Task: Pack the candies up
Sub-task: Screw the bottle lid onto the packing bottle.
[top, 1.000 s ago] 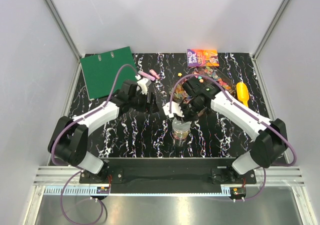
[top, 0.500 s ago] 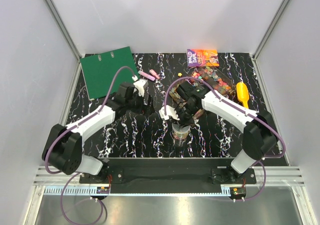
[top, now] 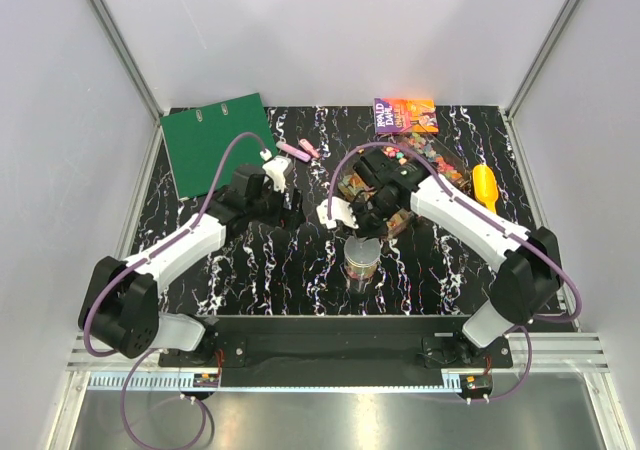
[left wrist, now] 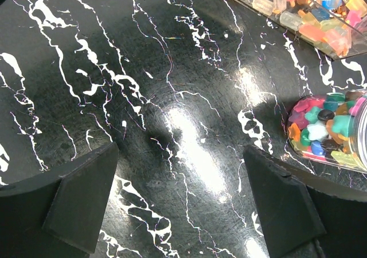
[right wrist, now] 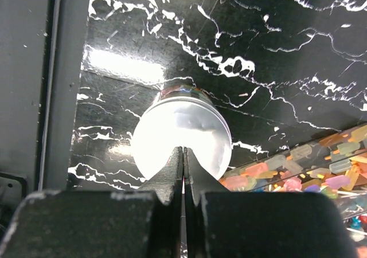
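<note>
A clear jar (top: 361, 259) full of candies stands at the table's middle with a shiny silver lid (right wrist: 182, 133) on it. In the left wrist view the jar (left wrist: 331, 130) shows its multicoloured candies at the right edge. More candies lie in a clear tray (top: 425, 160) behind it, which also shows in the left wrist view (left wrist: 312, 14) and the right wrist view (right wrist: 298, 169). My right gripper (top: 362, 224) is shut and empty, its tips (right wrist: 183, 149) just over the lid's near rim. My left gripper (top: 293, 207) is open and empty over bare table (left wrist: 180, 195), left of the jar.
A yellow scoop (top: 484, 187) lies right of the tray. A purple and orange book (top: 404, 115) lies at the back. A green binder (top: 215, 140) lies at the back left, with pink highlighters (top: 300, 151) beside it.
My right gripper has barely moved and is still over the jar's top. My left gripper has pulled away from the jar to the left.
</note>
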`<state>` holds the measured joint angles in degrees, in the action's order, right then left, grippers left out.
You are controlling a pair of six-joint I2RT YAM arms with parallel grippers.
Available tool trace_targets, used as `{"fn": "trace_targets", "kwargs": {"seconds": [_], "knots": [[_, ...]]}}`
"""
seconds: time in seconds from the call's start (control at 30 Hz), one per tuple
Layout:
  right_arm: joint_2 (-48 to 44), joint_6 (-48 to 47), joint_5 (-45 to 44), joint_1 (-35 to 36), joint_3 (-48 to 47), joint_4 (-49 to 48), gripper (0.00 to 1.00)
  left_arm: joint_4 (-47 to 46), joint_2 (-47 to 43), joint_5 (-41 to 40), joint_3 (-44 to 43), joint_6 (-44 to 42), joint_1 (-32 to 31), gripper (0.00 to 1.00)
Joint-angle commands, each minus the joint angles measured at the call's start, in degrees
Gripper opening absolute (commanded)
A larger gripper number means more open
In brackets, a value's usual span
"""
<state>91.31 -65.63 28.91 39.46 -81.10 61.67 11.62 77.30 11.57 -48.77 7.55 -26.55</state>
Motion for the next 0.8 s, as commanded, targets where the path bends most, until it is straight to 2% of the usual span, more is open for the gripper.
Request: {"fn": "trace_targets", "kwargs": {"seconds": [0.0,0.2,0.47,0.5,0.53,0.57,0.63,0.67,0.7,0.77], "knots": [[1.5,-1.1,-2.7,0.4,3.0,0.0,0.0,-1.0,-1.1,0.1,-1.9,-0.1,0.2,0.96],[4.7,-4.2,-5.7,0.3,12.5,-5.2,0.0,-0.4,-4.6,1.4,1.7,-1.4,0.0,0.96],[-0.6,-2.2,-8.5,0.1,6.0,-5.2,0.0,-0.4,-13.2,2.5,7.7,-1.2,-4.1,0.99],[-1.4,-0.8,-9.8,0.2,5.2,-5.2,0.06,-0.5,-14.3,3.6,8.1,-1.3,-4.9,0.99],[-2.9,0.3,-10.3,0.0,3.9,-5.8,0.2,-0.9,-15.0,4.4,8.4,-1.9,-6.9,0.99],[-3.8,2.1,-10.6,-0.2,3.5,-6.5,0.35,-1.5,-15.9,4.8,10.2,-2.7,-8.2,0.99],[-7.7,10.2,-11.0,-1.4,4.3,-11.0,0.77,-6.9,-20.3,5.6,13.8,-6.3,-13.2,0.99],[-9.5,12.7,-10.0,-2.5,5.2,-12.5,0.92,-9.3,-21.8,6.2,18.1,-7.2,-14.8,0.99],[-11.1,16.5,-9.0,-4.0,6.4,-14.1,1.0,-11.4,-23.6,7.4,20.3,-10.2,-16.3,0.99],[-15.7,18.0,-9.0,-5.4,9.8,-16.7,1.0,-20.0,-23.1,8.4,25.3,-11.0,-19.1,0.99]]}}
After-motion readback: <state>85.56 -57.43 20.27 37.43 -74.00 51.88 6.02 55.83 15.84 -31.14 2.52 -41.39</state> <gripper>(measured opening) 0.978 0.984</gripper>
